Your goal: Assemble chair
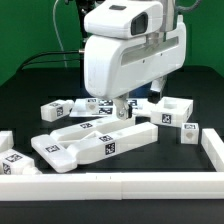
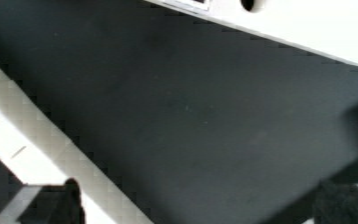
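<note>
Robot claw [image 1: 120,112] spread wide, holding nothing, low over white chair parts [image 1: 75,148] on black table [image 1: 30,85], white rail [image 1: 120,186] along near edge

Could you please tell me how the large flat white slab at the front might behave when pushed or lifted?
The slab looks like thick moulded plastic, so probably stiff, not floppy. Lying flat and broad on the table, it should slide rather than tip or roll. Its smooth faces could prove slippery.
</note>
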Controlling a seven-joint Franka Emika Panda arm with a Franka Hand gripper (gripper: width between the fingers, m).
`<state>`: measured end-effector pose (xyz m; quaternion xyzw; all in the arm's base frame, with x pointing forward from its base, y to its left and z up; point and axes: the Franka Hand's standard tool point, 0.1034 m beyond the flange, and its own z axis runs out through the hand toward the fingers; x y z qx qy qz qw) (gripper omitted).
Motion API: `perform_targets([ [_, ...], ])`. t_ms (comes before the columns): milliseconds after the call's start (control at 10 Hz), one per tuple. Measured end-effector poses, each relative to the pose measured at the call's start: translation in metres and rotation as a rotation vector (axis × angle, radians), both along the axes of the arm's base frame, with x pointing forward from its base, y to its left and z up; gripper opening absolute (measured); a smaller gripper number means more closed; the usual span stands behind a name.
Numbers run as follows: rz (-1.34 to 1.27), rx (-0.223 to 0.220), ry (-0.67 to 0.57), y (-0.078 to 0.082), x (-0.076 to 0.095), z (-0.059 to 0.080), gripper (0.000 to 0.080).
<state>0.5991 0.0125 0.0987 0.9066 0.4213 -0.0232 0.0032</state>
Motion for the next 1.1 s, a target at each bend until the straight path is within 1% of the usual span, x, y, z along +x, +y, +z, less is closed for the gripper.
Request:
perform_targets([
  [500,0.005,-0.002,-0.001,0.001,0.000,0.001,0.0649],
  [600,0.057,-0.019,-0.001,0.005,-0.001,0.003,0.0649],
  [700,0.146,-0.031,0.015,0.004,-0.009,-0.001,0.0649],
  [900,0.285,-0.023,0.007,0.005,-0.025,-0.009,0.0649],
  [1100,0.274,-0.022,0.010,0.004,-0.023,-0.009,0.0649],
])
